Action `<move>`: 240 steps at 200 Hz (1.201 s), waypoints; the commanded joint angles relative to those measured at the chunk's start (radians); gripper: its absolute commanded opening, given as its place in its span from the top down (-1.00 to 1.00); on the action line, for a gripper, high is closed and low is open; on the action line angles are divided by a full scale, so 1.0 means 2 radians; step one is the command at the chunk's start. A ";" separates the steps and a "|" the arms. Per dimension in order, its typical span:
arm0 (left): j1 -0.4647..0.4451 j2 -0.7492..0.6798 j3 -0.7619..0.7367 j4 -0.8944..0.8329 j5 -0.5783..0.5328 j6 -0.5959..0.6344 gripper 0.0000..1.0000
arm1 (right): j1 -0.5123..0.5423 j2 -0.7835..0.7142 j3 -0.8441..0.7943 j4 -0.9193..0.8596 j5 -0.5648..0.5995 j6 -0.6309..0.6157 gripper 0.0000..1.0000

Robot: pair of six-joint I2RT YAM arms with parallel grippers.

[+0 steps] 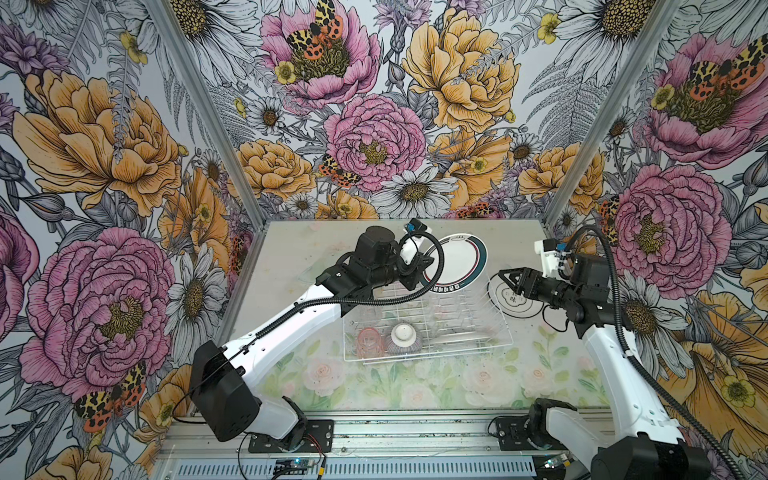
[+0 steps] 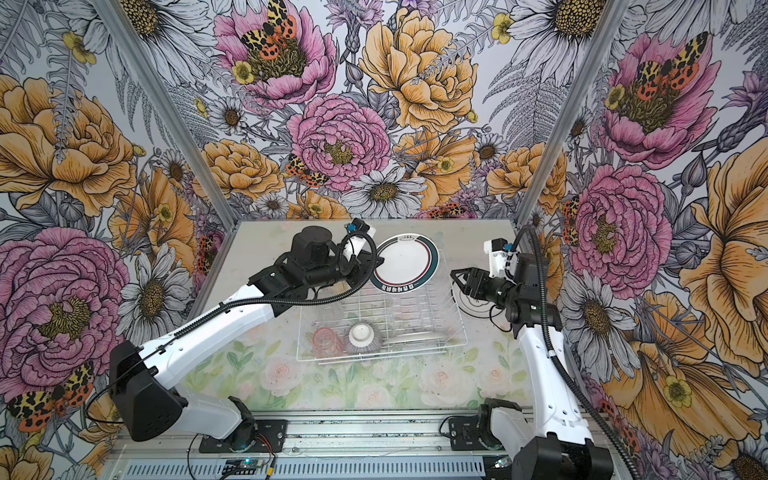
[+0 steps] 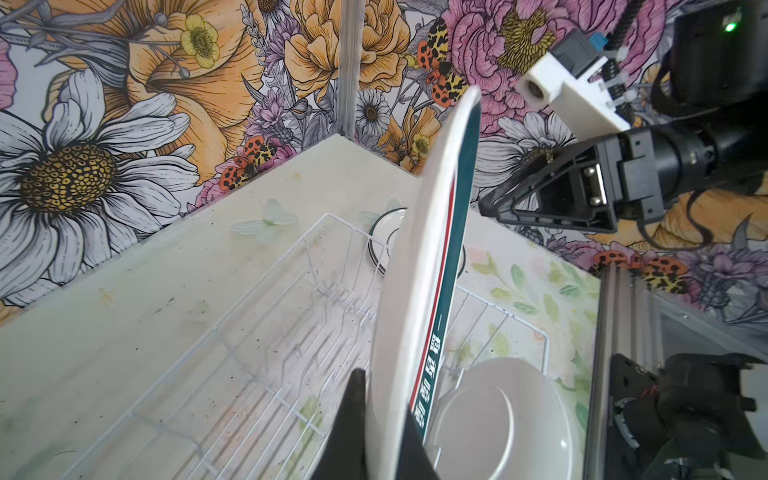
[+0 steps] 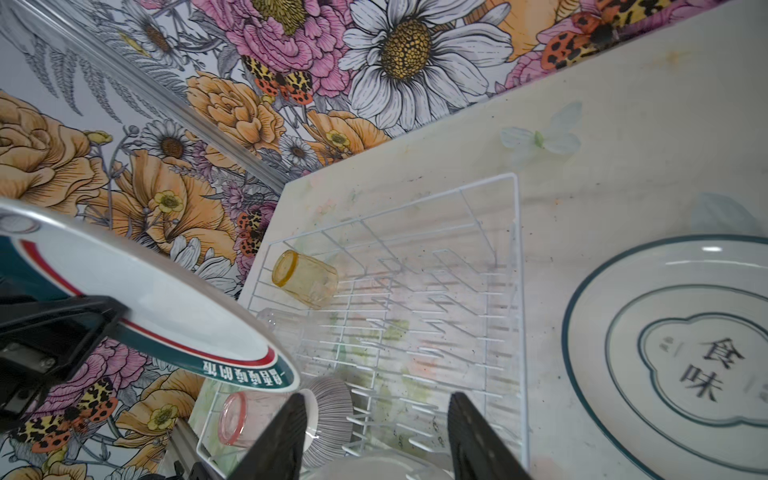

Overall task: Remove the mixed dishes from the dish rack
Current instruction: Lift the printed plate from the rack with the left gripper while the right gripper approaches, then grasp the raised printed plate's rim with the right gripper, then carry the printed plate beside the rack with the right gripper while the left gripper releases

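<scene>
My left pincer (image 3: 382,399), shut tight on the rim of a plate (image 1: 457,262), holds it above the rack (image 1: 428,352) at its 12 o'clock edge, my right pincer (image 4: 376,399) gapes empty at 3 o'clock over a second plate (image 1: 505,304) already unloaded, and the bowl (image 1: 403,338), pink tumbler (image 1: 369,343), amber tumbler (image 4: 305,278) and a third plate (image 3: 519,415) wait inside.

You've got the left gripper (image 3: 384,401) pinching the teal-rimmed plate (image 3: 419,270) by its edge, upright over the dish rack (image 3: 332,215). A white plate (image 3: 519,415) lies underside-up in the rack below.
</scene>
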 commanded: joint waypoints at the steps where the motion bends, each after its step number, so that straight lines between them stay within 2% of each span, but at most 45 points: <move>1: 0.026 -0.004 -0.014 0.104 0.121 -0.114 0.82 | 0.015 -0.013 0.009 0.057 -0.055 0.023 -0.13; 40: 0.045 0.018 -0.024 0.161 0.179 -0.185 0.82 | 0.041 -0.015 0.006 0.100 -0.074 0.052 -0.13; 90: 0.046 0.051 -0.025 0.210 0.215 -0.229 0.82 | 0.063 -0.008 -0.014 0.200 -0.089 0.113 -0.13; 121: 0.044 0.067 -0.027 0.253 0.235 -0.260 0.82 | 0.065 0.012 -0.057 0.386 -0.114 0.234 -0.01; 131: 0.045 0.071 -0.029 0.269 0.239 -0.272 0.82 | 0.066 0.020 -0.062 0.420 -0.116 0.256 0.08; 183: 0.046 0.083 -0.029 0.281 0.248 -0.282 0.82 | 0.066 0.023 -0.050 0.417 -0.116 0.256 0.75; 199: 0.047 0.089 -0.028 0.281 0.250 -0.284 0.77 | 0.066 0.019 -0.044 0.399 -0.114 0.246 0.94; 207: 0.046 0.089 -0.027 0.280 0.249 -0.284 0.68 | 0.066 0.017 -0.041 0.387 -0.110 0.239 1.00; 240: 0.046 0.084 -0.027 0.253 0.235 -0.261 0.34 | 0.065 0.005 -0.025 0.334 -0.083 0.208 1.00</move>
